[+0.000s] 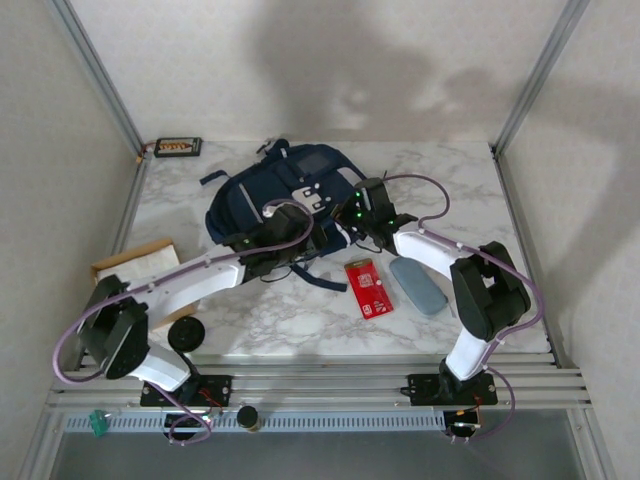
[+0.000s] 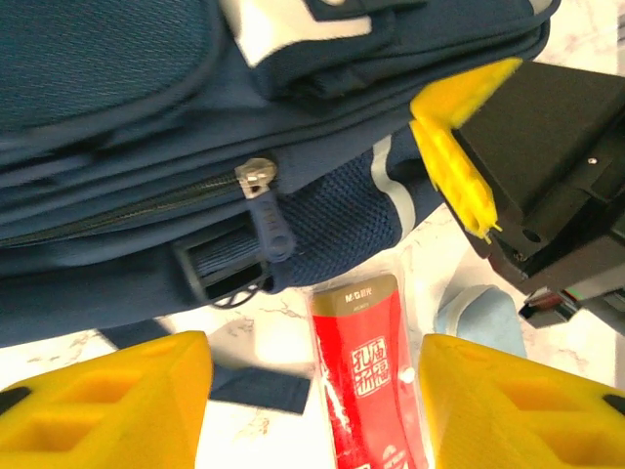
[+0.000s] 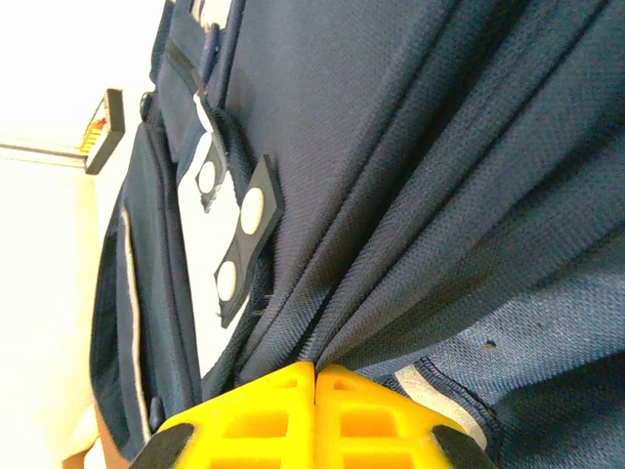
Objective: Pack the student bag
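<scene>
The bag (image 1: 285, 195) lies flat on the table (image 1: 250, 320), just beyond both grippers. The stretch of its zip that shows is closed. The right gripper (image 3: 317, 410) has its jaws pressed together on a fold at the bag's near edge. Cloth gathers in pleats that run straight into the fingertips, so I judge it is holding the fabric taut to brace the bag against a pull on the zip. The left gripper (image 2: 312, 401) has its jaws apart with nothing held. The zip pull (image 2: 259, 186) hangs just ahead of them, nearer the left finger, which suggests a line-up to grasp it. A red pack (image 2: 361, 381) lies on the table under the gap between those jaws, its top end just short of the bag. A case (image 2: 479, 318) sits just ahead of the right finger. Both are outside the bag, so packing likely waits on opening it.
</scene>
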`<act>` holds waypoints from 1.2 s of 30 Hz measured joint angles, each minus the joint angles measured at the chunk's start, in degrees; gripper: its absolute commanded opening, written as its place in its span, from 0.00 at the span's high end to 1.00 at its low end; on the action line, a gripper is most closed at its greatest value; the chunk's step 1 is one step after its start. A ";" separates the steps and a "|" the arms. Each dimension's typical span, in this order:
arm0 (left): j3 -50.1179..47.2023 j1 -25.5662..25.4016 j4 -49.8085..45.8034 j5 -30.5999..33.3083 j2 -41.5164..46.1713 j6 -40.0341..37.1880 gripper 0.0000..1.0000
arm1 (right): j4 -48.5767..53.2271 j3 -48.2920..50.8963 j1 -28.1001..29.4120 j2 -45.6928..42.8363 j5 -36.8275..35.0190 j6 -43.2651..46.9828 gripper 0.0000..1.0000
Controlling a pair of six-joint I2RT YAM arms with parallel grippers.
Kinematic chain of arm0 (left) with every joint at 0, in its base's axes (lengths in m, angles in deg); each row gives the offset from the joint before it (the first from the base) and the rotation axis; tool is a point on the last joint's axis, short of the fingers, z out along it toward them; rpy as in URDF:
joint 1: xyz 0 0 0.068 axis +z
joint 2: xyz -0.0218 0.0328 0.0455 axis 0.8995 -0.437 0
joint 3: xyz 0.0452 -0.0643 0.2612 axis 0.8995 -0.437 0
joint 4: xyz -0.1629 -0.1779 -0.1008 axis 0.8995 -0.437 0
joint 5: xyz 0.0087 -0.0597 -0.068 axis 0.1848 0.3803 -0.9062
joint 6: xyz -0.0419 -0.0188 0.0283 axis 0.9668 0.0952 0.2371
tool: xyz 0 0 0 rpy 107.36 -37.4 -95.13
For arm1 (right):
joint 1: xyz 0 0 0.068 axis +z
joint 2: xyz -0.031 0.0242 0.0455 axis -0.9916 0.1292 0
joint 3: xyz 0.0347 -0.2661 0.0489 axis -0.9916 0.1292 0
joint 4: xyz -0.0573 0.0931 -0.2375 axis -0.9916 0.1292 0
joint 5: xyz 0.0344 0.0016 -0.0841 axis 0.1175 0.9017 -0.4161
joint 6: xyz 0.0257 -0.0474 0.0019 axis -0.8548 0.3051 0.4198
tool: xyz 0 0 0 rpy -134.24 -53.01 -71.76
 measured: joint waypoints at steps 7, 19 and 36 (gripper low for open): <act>6.99 -0.59 -4.83 4.68 -6.88 -1.60 0.53 | -1.53 0.00 0.07 0.00 2.67 -1.68 1.00; 13.05 -0.61 -10.32 9.53 -14.91 -1.92 0.55 | -2.73 0.00 0.07 0.00 3.74 -2.36 1.00; 14.47 0.55 -10.97 11.63 -17.70 -1.33 0.97 | -2.93 0.00 0.07 0.00 3.69 -2.12 1.00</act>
